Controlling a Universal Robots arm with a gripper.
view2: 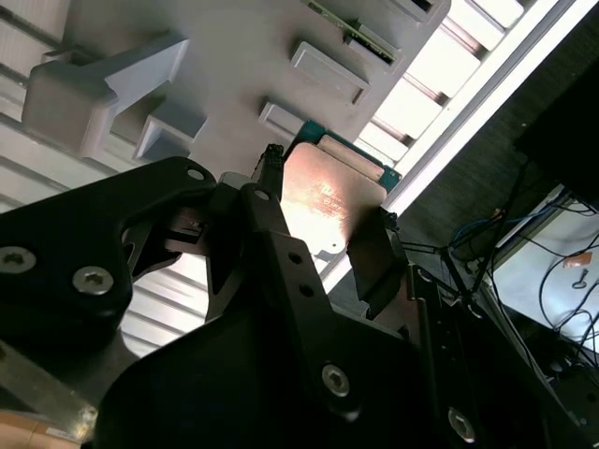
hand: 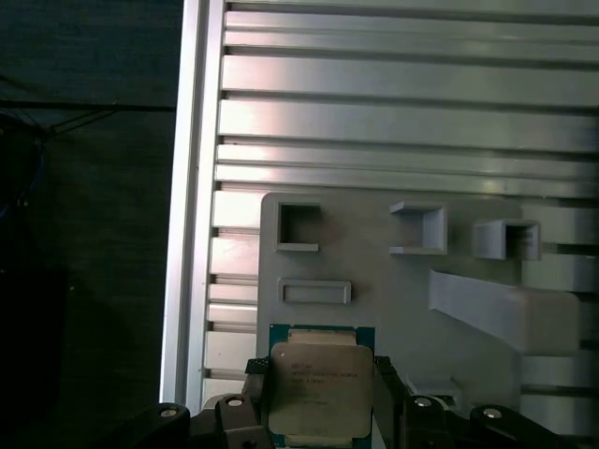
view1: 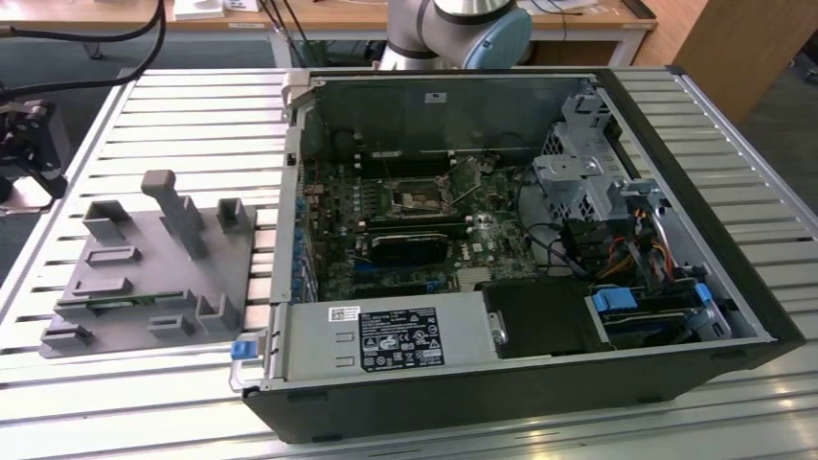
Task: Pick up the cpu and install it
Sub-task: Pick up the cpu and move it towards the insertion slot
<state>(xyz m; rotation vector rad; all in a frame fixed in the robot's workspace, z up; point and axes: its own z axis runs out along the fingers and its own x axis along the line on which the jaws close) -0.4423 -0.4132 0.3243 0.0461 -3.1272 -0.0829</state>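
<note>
The cpu (hand: 318, 385) is a small square chip with a silvery top and a thin green-tan rim. It sits between the black fingers (hand: 255, 398) of my gripper (hand: 320, 404), which is shut on two of its opposite edges. In the second wrist view the cpu (view2: 329, 198) catches the light between the gripper (view2: 323, 238) fingers. It hangs well above one end of the grey tray (hand: 374, 267). In the exterior view the grey tray (view1: 153, 287) lies on the slatted table at the exterior view's left. The square black-framed socket (view1: 420, 198) sits on the motherboard inside the open computer case (view1: 511, 383).
Upright grey blocks (view1: 172, 206) and pockets stand on the tray, and a thin green memory stick (view1: 115, 305) lies in it. The case holds drive cages (view1: 581, 182), cables and a power supply (view1: 383, 340). The slatted table's edge (hand: 192, 187) runs beside the tray, with dark floor beyond.
</note>
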